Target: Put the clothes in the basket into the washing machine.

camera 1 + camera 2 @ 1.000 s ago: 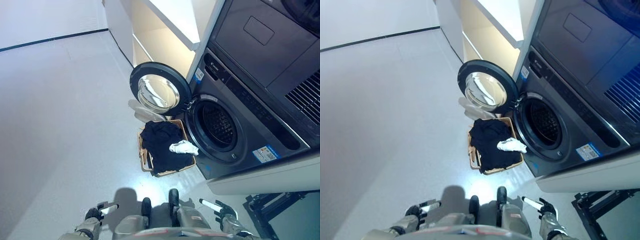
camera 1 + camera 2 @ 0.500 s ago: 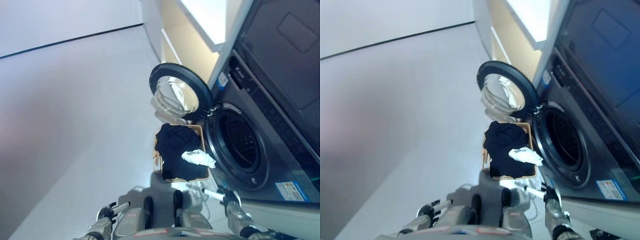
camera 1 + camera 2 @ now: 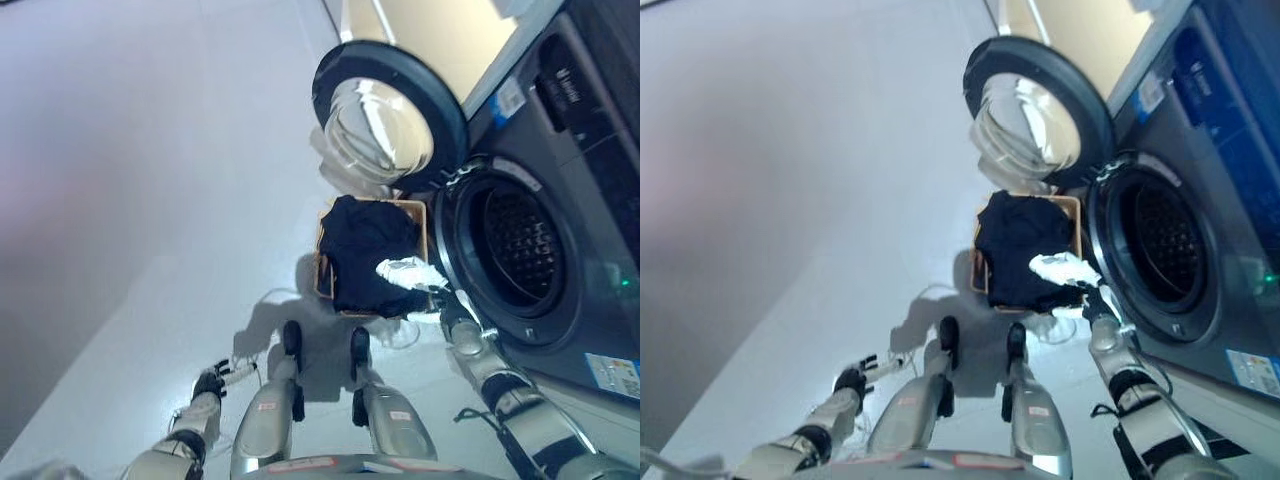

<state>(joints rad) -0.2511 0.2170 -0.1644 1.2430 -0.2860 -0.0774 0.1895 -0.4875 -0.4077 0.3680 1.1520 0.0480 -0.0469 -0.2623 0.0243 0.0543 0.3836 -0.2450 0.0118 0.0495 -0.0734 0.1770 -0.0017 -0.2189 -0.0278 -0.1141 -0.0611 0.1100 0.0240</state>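
Carefully, my right hand [image 3: 458, 312], fingers straight, reaches toward the white cloth [image 3: 408, 272] on the dark clothes [image 3: 365, 250] in the basket [image 3: 323, 268]; I should pinch it firmly before lifting toward the drum [image 3: 520, 262].

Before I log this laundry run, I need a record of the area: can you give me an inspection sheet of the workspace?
Surface: pale grey floor; bare where it shows.
Job's things: tan rectangular laundry basket on the floor by the machine, filled with black clothes; a white cloth lies on top at the machine side. Dark grey front-loading washing machine, round door swung open, drum showing no laundry.
Clutter: pale crumpled fabric on the floor below the door.
Hands: right hand reaches toward the basket's near corner, fingers straight, holding nothing; left hand low at the left, holding nothing.
Cables: nothing seen.
Surroundings: cream cabinet beyond the machine.
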